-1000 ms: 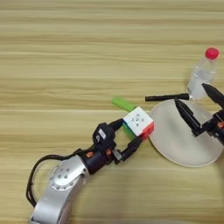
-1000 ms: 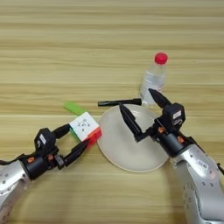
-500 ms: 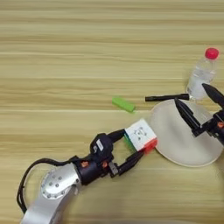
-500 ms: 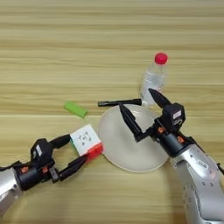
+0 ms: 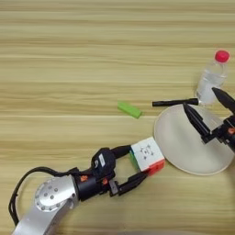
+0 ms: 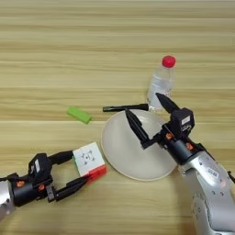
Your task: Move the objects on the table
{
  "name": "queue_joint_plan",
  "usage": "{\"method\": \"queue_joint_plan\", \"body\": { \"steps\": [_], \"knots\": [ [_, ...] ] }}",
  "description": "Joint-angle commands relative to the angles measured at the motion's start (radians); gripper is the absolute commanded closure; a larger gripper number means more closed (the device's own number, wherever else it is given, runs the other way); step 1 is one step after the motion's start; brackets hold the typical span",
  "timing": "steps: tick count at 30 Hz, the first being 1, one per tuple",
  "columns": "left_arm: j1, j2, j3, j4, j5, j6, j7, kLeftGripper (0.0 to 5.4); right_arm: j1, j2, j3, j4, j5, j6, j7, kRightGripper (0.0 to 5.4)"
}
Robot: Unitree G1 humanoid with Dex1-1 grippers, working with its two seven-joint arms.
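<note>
The left gripper (image 5: 137, 166) grips the puzzle cube (image 5: 147, 155) just left of the plate (image 5: 183, 151) — right gripper (image 6: 148, 118) hovers open above it.

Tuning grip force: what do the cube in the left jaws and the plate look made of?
Puzzle cube: looks like hard plastic, with glossy white, red and green faces divided into tiles. White plate: smooth and matte with a thin rim; ceramic or plastic, can't tell. The left gripper grips the cube at its sides.
</note>
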Motion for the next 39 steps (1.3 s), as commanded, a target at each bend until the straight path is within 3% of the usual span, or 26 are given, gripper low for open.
{"method": "queue_joint_plan", "body": {
  "steps": [1,7,8,27,31,39],
  "knots": [
    [-0.007,0.015,-0.005,0.008,0.009,0.005,-0.009,2.14,-0.007,-0.004,0.000,0.001,-0.006,-0.011,-0.001,0.00],
    [-0.016,0.005,-0.011,0.040,0.027,-0.001,0.006,2.14,-0.005,-0.003,0.000,-0.003,-0.006,-0.010,-0.003,0.00],
    [-0.017,0.003,-0.012,0.042,0.029,-0.002,0.008,1.85,-0.005,-0.004,-0.001,-0.004,-0.006,-0.010,-0.003,0.00],
    [-0.028,-0.011,-0.017,0.064,0.044,-0.012,0.021,0.07,-0.009,-0.008,-0.005,0.003,-0.004,-0.010,0.002,0.00],
    [-0.027,-0.020,-0.009,0.032,0.019,-0.020,0.016,0.03,-0.012,-0.009,-0.006,0.006,-0.003,-0.010,0.003,0.00],
    [-0.033,-0.041,0.028,-0.086,-0.086,0.015,0.023,0.03,-0.015,-0.010,-0.006,0.006,-0.002,-0.008,0.003,0.00]
  ]
}}
